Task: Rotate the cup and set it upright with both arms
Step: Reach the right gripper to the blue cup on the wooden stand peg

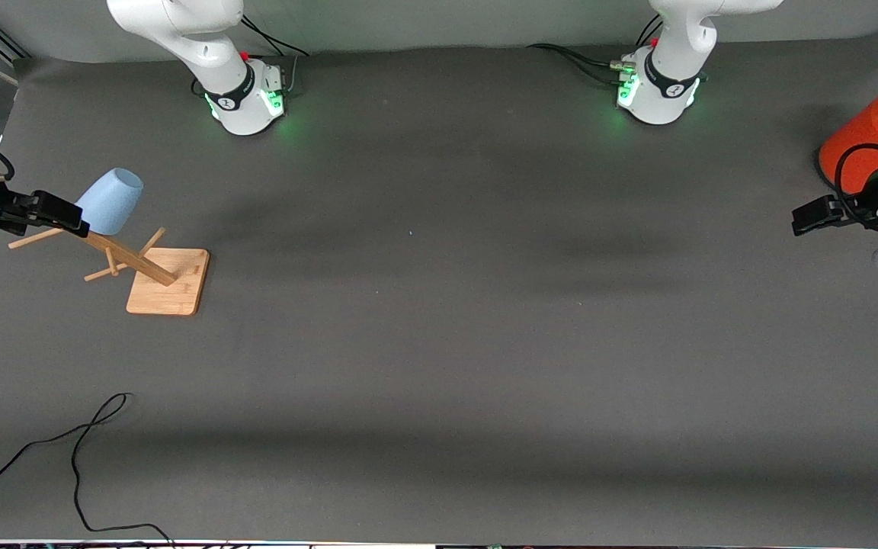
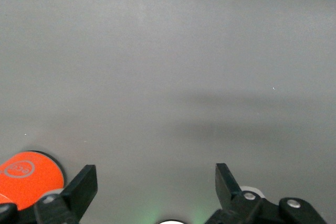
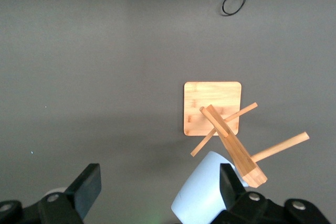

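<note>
Front view: cup (image 1: 110, 200) hangs inverted on peg rack (image 1: 151, 267). Looks light, stiff, slick plastic; grip mid-wall across the taper. Right hand (image 1: 65, 217) beside the rack top, wide, empty. Left hand (image 1: 812, 217) waits by orange cylinder (image 1: 862, 145), wide.

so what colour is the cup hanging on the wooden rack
Light blue. The cup shows best in the front view, hung on a peg of the rack.

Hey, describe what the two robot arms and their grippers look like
Both arms are glossy white with dark grey joint bands; green lights glow at the bases, where black cables plug in. The left gripper and right gripper are black, with two flat angular fingers each.
</note>
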Controlling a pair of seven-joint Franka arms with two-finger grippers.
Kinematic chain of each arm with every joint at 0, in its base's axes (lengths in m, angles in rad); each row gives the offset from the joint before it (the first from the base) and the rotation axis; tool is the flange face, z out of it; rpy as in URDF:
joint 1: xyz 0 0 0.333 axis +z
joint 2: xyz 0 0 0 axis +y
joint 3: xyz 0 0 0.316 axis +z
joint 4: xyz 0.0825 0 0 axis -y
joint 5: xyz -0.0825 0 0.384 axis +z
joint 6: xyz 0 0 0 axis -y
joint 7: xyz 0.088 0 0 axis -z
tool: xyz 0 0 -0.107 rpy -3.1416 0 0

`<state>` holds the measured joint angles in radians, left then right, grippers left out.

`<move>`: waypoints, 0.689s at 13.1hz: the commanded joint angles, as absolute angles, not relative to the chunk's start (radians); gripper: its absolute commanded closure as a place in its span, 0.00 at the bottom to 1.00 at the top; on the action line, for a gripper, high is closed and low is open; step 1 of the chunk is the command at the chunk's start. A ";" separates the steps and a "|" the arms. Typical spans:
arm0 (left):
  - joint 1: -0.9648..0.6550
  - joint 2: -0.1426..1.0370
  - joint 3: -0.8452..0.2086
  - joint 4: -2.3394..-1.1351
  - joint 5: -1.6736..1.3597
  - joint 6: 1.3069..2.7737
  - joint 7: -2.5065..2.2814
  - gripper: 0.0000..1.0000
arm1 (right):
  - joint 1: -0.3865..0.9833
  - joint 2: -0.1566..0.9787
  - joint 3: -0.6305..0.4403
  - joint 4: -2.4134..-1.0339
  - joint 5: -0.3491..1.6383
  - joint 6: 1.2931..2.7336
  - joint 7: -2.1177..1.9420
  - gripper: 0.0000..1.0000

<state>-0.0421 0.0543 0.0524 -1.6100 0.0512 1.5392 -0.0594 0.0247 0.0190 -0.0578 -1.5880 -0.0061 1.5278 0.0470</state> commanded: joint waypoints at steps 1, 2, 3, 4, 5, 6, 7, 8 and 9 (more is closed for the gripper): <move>-0.040 0.061 0.055 -1.586 0.043 1.531 -0.041 0.00 | 0.032 -0.139 -0.083 -1.800 -0.008 1.613 0.074 0.00; -0.041 0.063 0.055 -1.586 0.043 1.532 -0.044 0.00 | 0.034 -0.187 -0.104 -1.865 -0.008 1.641 0.080 0.00; -0.043 0.064 0.055 -1.588 0.043 1.532 -0.048 0.00 | 0.032 -0.219 -0.127 -1.899 -0.008 1.641 0.083 0.00; -0.043 0.064 0.055 -1.588 0.043 1.532 -0.048 0.00 | 0.034 -0.257 -0.155 -1.942 -0.008 1.637 0.086 0.00; -0.040 0.066 0.055 -1.589 0.043 1.532 -0.049 0.00 | 0.034 -0.297 -0.167 -1.988 -0.008 1.638 0.107 0.00; -0.040 0.066 0.055 -1.586 0.043 1.532 -0.049 0.00 | 0.034 -0.317 -0.176 -2.009 -0.008 1.637 0.159 0.00; -0.041 0.066 0.055 -1.586 0.043 1.532 -0.051 0.00 | 0.035 -0.322 -0.175 -2.014 -0.008 1.632 0.249 0.00; -0.041 0.066 0.055 -1.588 0.043 1.529 -0.054 0.00 | 0.037 -0.322 -0.175 -2.014 -0.008 1.626 0.315 0.00; -0.040 0.066 0.055 -1.586 0.043 1.531 -0.051 0.00 | 0.037 -0.322 -0.175 -2.014 -0.006 1.623 0.377 0.00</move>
<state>-0.0420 0.0553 0.0526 -1.6097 0.0510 1.5406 -0.0594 0.0242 -0.2993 -0.1766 -1.9854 -0.0056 1.6070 0.2518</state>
